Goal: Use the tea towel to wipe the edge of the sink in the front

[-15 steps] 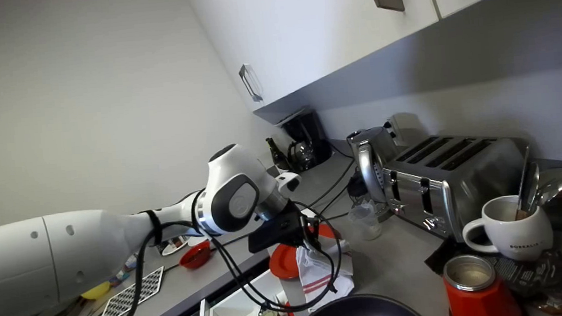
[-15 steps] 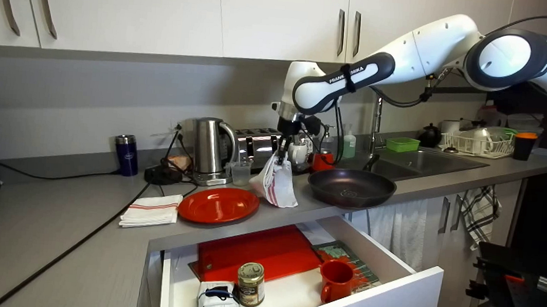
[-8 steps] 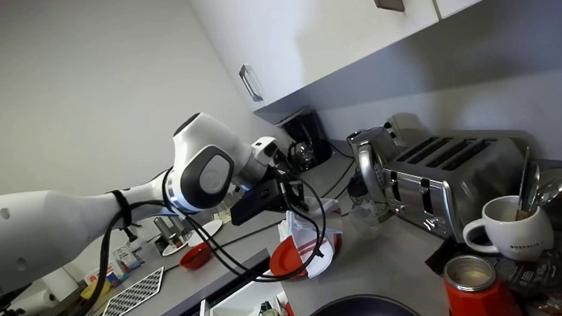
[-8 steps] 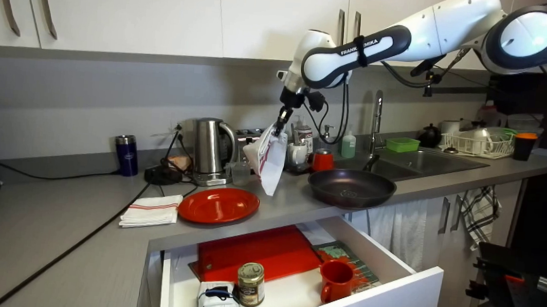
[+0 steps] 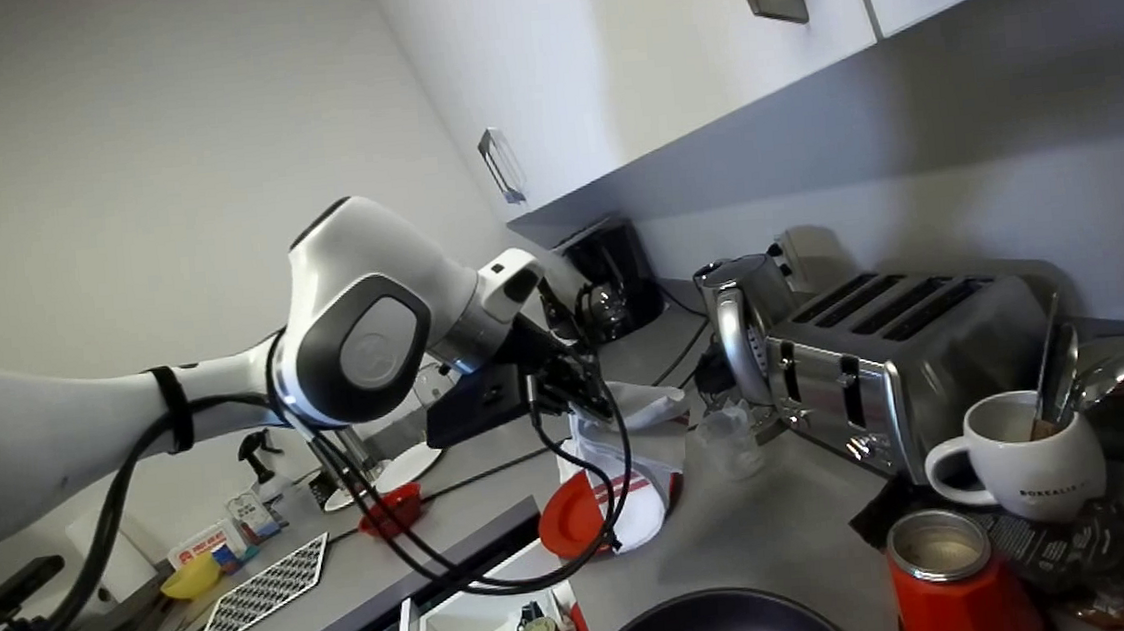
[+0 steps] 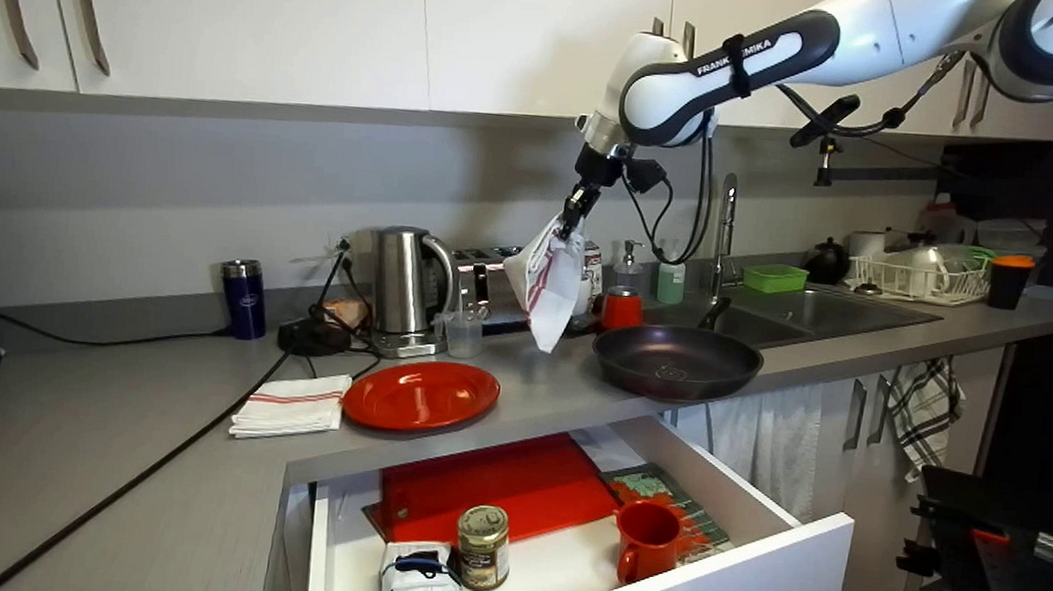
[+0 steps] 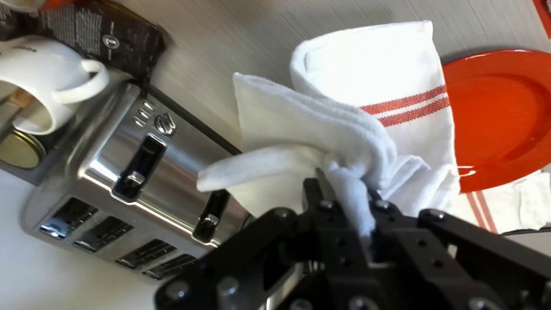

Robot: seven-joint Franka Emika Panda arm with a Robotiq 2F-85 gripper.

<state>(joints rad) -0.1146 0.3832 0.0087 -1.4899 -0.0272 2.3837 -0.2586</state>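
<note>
I have the tool (image 6: 572, 224) clamped on a bunched fold of the tea towel (image 6: 550, 283), which dangles over the surface (image 6: 520, 381), well apart from the sink (image 6: 817, 309). What worries me most is the frying pan (image 6: 677, 364), sitting between towel and sink: if I cross too low, that loose bottom corner could catch its rim and shift it towards the open drawer (image 6: 773, 561). My cables (image 6: 707, 171) loop low too, and could hook the tap (image 6: 727, 227) if I reach over there at this height. Then the wiping itself: I seem to hold just one fold (the rest hangs slack), so pressing hard could pull the cloth free, and with no cloth underneath the tool would scrape metal.
</note>
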